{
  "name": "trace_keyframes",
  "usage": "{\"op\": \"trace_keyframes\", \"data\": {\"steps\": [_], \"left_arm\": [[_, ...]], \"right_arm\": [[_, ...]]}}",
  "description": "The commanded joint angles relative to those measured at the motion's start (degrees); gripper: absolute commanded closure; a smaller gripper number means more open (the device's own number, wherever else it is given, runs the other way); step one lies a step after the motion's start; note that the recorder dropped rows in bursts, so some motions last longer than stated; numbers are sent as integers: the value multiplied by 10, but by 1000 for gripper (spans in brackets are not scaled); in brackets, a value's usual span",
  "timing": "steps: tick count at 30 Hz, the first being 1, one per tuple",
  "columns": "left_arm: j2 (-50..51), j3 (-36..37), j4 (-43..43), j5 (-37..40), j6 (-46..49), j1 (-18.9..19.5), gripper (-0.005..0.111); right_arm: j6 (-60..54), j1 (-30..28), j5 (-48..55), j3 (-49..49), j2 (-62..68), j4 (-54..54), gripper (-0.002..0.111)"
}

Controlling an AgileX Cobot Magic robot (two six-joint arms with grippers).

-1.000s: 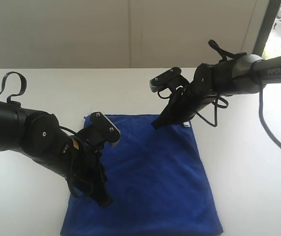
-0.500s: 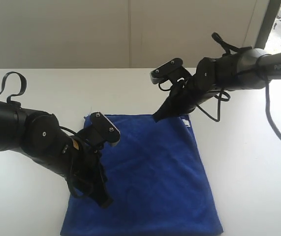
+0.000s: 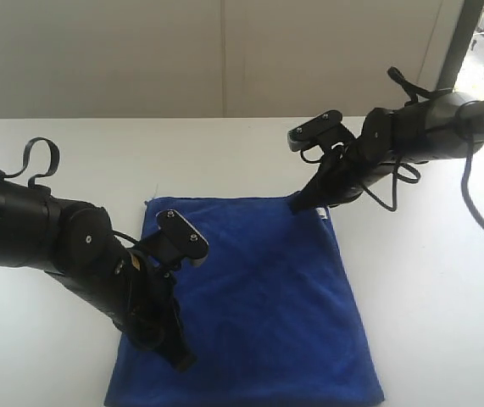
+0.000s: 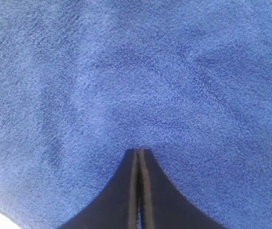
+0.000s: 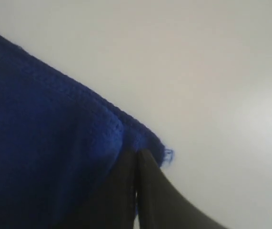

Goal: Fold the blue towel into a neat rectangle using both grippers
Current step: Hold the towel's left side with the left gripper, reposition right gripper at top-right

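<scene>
Both shut and empty, my left gripper (image 3: 182,360) and right gripper (image 3: 297,206) could smear the blue towel (image 3: 258,297) into wrinkles rather than lift an edge.

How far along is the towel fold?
Done: nothing clearly; the towel lies flat on the table, no fold visible. In hand: left gripper, shut, tip on the towel's near-left part; right gripper, shut, at its far-right corner. Left: apparently the folding itself.

The exterior view looks down obliquely over the bench (image 3: 420,288). Both wrist views hang very close above the towel (image 4: 126,71), which all three views share.
</scene>
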Motion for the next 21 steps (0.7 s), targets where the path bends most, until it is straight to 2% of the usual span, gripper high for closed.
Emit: {"op": "trace_keyframes", "data": {"steps": [1,16,21], "left_arm": [[16,4,-4,13,-3,0,107],[16,4,-6,11,-3,0,107],[16,4,-6,11,-3,0,107]], "right_arm": [[2,-4,8,-1,5,3,108],[-9,68,13,-1,5,5,108],[-13,66,1,-1,0,-1,108]]}}
